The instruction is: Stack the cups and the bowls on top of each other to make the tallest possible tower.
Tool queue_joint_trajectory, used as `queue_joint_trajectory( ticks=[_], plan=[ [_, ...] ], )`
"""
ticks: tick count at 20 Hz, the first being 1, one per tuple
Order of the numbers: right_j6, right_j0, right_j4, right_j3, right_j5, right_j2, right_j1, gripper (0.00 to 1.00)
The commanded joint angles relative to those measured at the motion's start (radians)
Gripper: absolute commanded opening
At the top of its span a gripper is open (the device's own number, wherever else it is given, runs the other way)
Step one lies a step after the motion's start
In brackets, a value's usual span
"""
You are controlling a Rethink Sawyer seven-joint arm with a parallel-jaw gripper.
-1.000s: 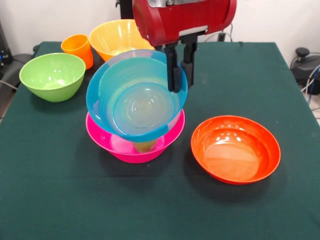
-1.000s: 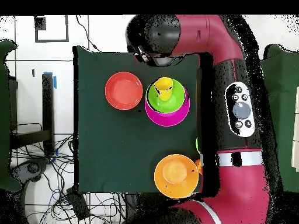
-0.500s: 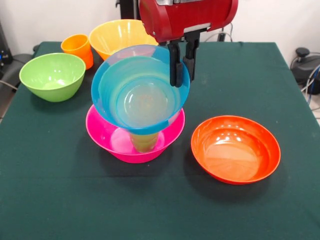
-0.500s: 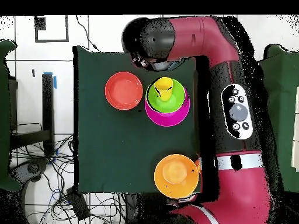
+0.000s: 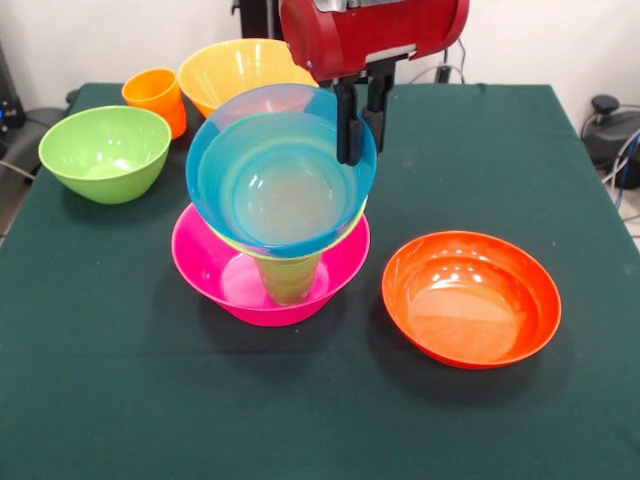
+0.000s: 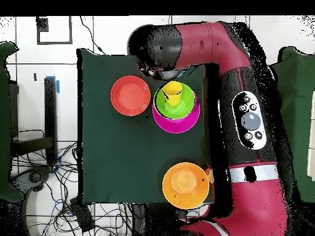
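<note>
Fingers (image 5: 357,125) clamped on the rim of the blue bowl (image 5: 280,185), held tilted in front of the tower in the pink bowl (image 5: 215,275), mid-desk (image 5: 150,400). Beside it, red-orange bowl (image 5: 470,298).

A dark green cloth-covered table (image 5: 120,400) is seen under everything. A glossy hot-pink plastic bowl (image 5: 215,282) is topped by a yellow-green tapered cup (image 5: 287,280), and held in front is a translucent blue bowl (image 5: 280,185) with a pale, faintly lilac far rim. A shiny red-orange shallow bowl (image 5: 470,298), a light green bowl (image 5: 105,152), a yellow-orange bowl (image 5: 235,72) and a small orange cup (image 5: 155,95) are shown in plain colours, without pattern. The red arm (image 5: 375,35) is tipped with a black gripper (image 5: 358,120).
</note>
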Motion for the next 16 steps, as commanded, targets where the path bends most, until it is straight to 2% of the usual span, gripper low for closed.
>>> queue_joint_trajectory(
  ticks=[1, 16],
  plan=[
    [-0.269, -0.023, -0.095, 0.118, 0.034, -0.037, 0.005, 0.00],
    [-0.258, -0.024, -0.111, 0.133, 0.025, -0.033, 0.005, 0.00]
  ],
)
